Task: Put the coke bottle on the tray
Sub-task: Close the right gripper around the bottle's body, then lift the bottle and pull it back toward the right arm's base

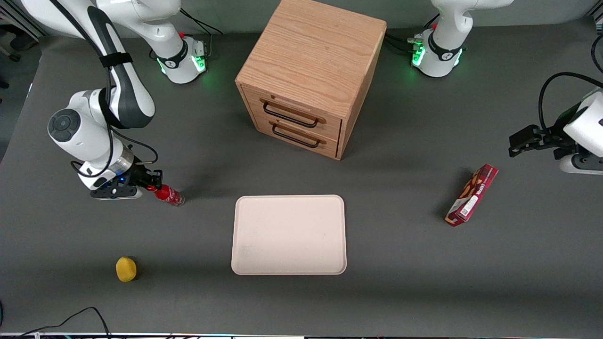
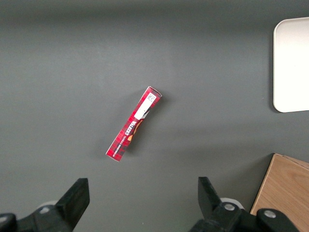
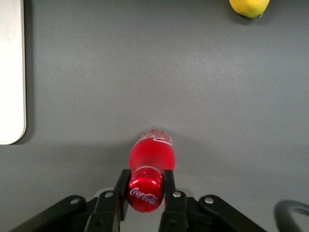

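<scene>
Right wrist view, coke bottle: my gripper (image 3: 145, 186) pinches the red cap of the coke bottle (image 3: 149, 164), one finger on each side; the clear base is hard to make out against the grey table (image 3: 193, 87).
Bottle, front view: the coke bottle (image 1: 167, 194) stands upright on the table at the working arm's end, cap up in my gripper (image 1: 150, 184), base below the fingers.
Hand: closed on the cap; my finger bases and wrist run out of the wrist picture.
Tray: the tray (image 1: 289, 234) lies flat, near the bottle but apart from it, at roughly 4 o'clock; the wrist camera catches only a cut-off edge of the tray (image 3: 10, 72).
Lemon: the lemon (image 1: 126, 269) sits nearer the front camera than the bottle, about 7 o'clock from it; the wrist picture crops the lemon (image 3: 248, 7).
Cabinet: the wooden drawer cabinet (image 1: 308, 75) stands at 12 o'clock from the tray, farther from the camera.
Snack box: the red snack box (image 1: 471, 195) lies toward the parked arm's end; its print is too small to read.
</scene>
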